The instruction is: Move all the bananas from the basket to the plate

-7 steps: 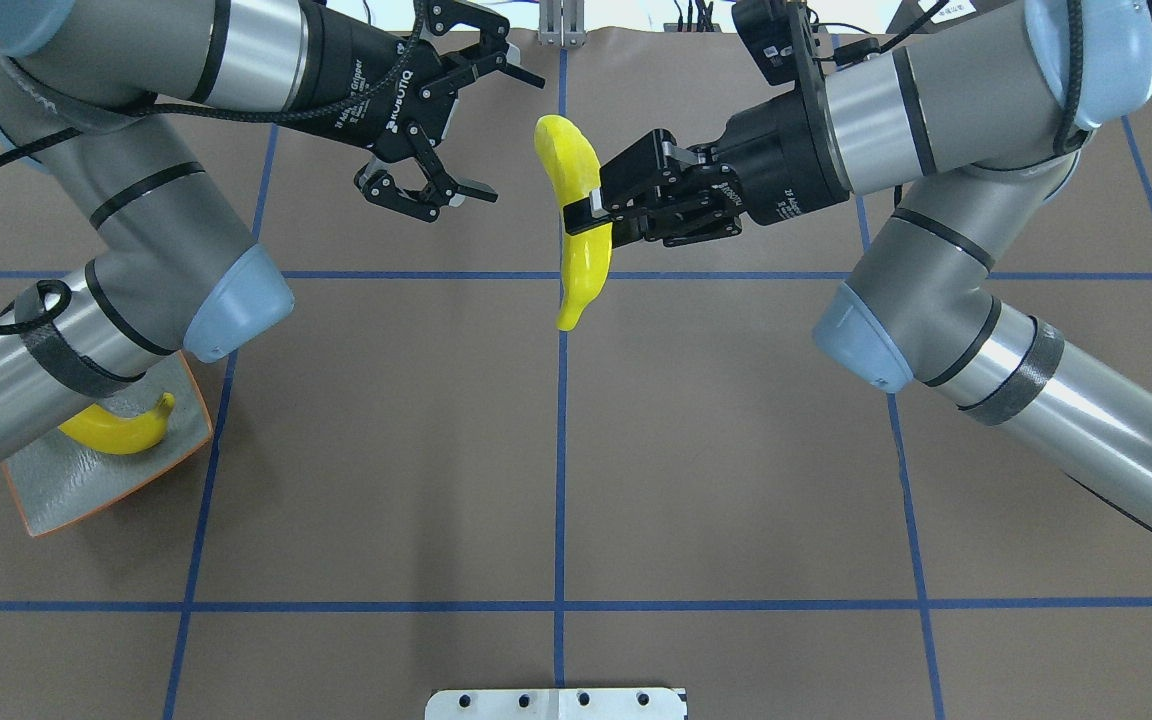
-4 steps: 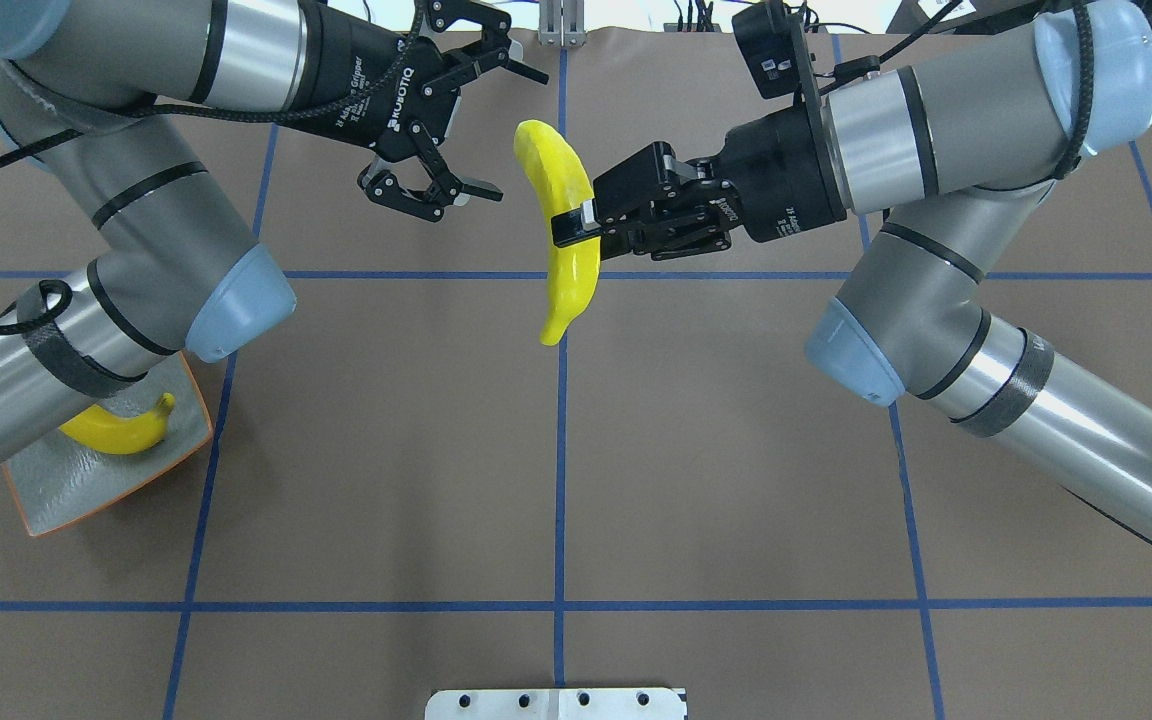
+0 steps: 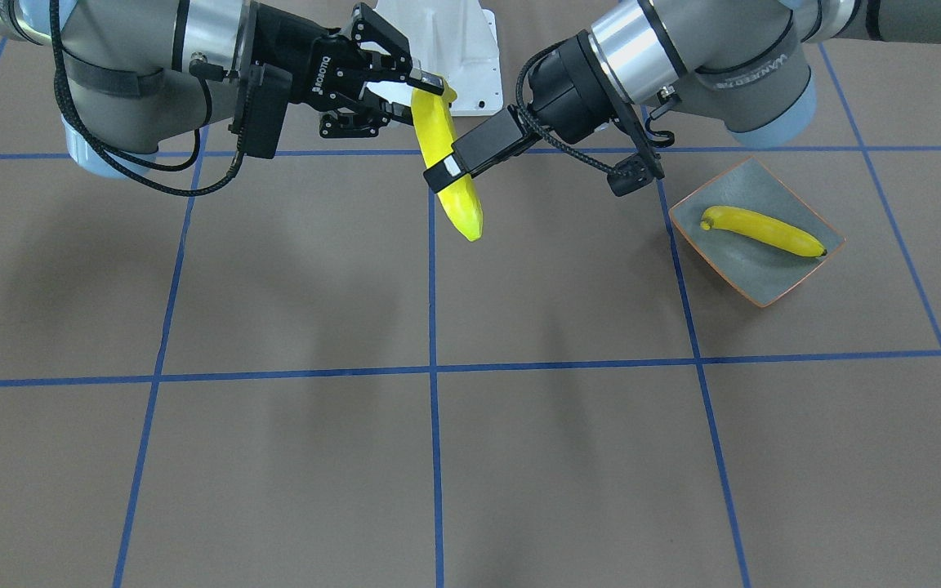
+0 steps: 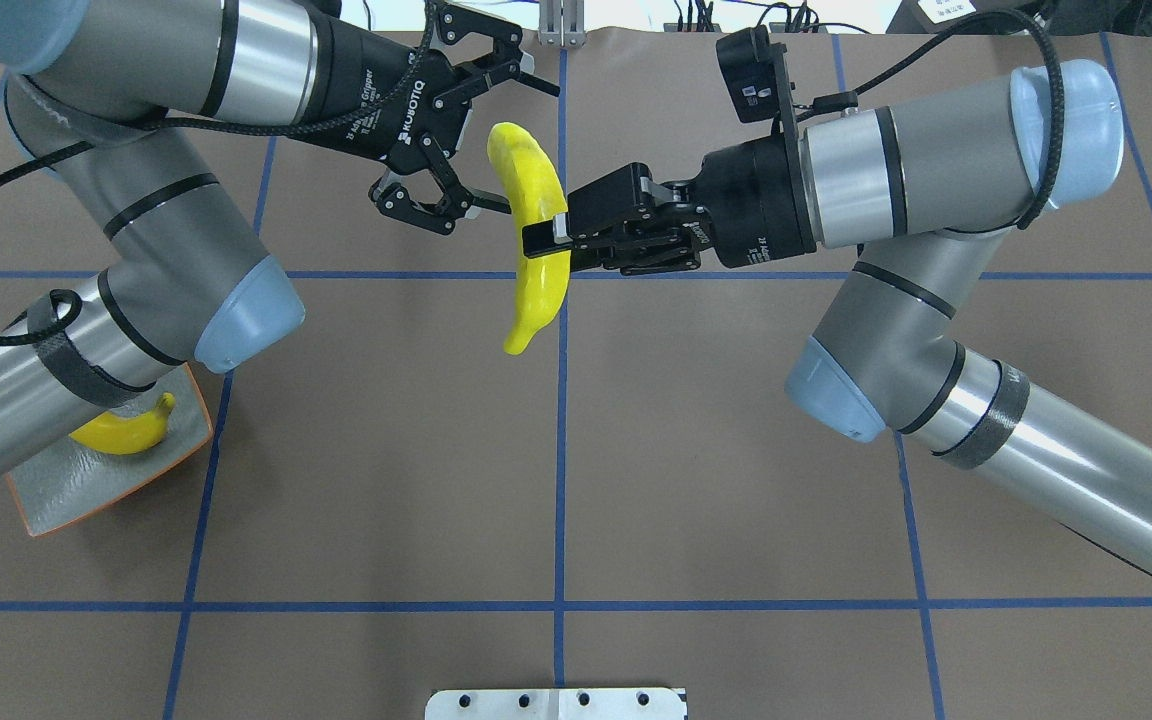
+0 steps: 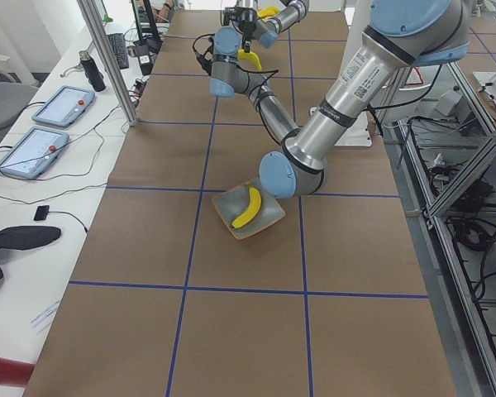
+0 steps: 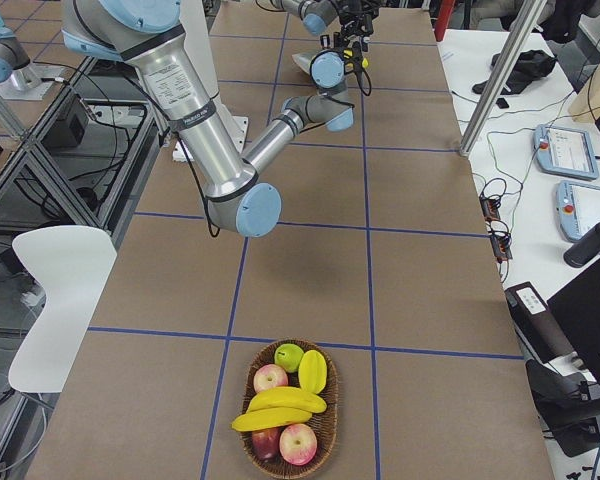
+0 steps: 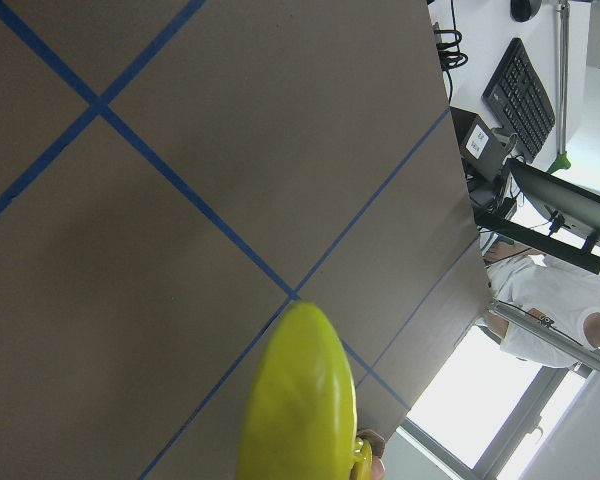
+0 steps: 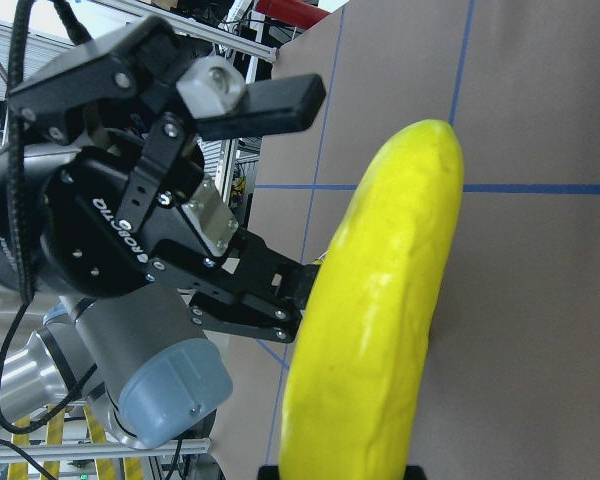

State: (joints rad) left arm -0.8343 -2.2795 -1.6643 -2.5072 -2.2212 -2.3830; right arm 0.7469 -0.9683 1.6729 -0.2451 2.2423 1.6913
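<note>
If you scan the overhead view from the left, the plate [image 4: 76, 485] sits down at 8 o'clock with the first banana [image 4: 121, 432] lying in it, half under the left arm. Nothing there has budged in the last second.

Next over, up around 12 o'clock, is where the action is. The left gripper [image 4: 521, 148] has its fingers spread wide, same as before. A second ago, though, it hung in open air off to 9 o'clock of the fruit, and now the far end of the held banana [image 4: 534, 290] sits right between those fingers. That's because the right arm slid the banana toward 9 o'clock, across the blue centre line.

The right gripper [image 4: 542, 243] is clamped across the banana's middle, with the fruit off the table and running roughly 12 to 6. In the right wrist view the left fingers aren't touching the skin yet, as far as I can tell.

So you're looking at a mid-air handover, just about lined up. My read: the left has to close on that far end before the right lets go, then swing back to 8 o'clock. Not near done though — the basket [image 6: 334, 415] at the table's right end has at least two leftover bananas [image 6: 278, 405] among the apples [image 6: 298, 443].
</note>
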